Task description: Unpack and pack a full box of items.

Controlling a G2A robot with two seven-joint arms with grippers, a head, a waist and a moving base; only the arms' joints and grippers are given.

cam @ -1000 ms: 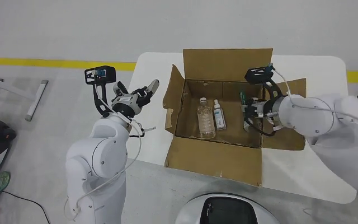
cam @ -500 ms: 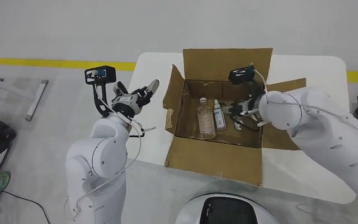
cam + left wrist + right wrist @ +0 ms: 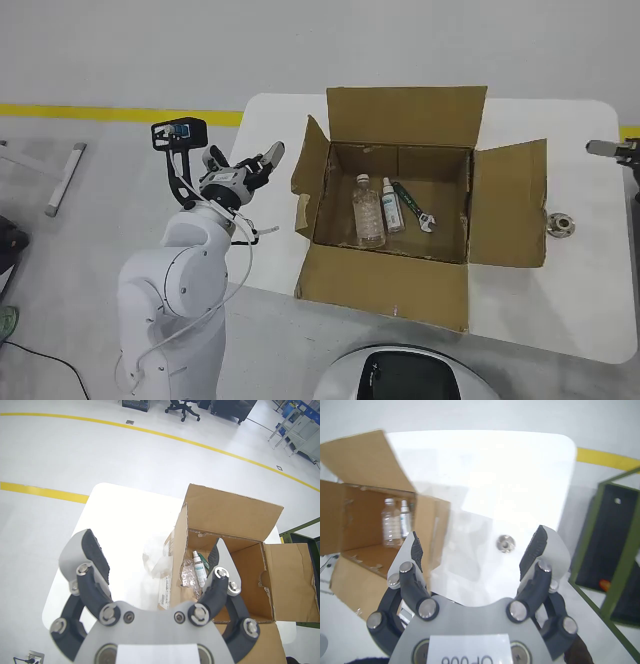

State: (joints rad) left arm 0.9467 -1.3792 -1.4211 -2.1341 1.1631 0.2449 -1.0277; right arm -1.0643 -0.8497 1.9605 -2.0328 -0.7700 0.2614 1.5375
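Box wall half-hides bottle — left claw wide; right claw wide, empty.

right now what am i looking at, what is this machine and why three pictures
It is a two-armed robot at a white table. One picture looks down from above; the other two come from cameras on its wrists, so the claws there are its own grippers. The left gripper and right gripper are both open, holding nothing. On the table stands an open cardboard box with a water bottle, a small spray bottle and a wrench inside. A small round metal part lies on the table beside the box.
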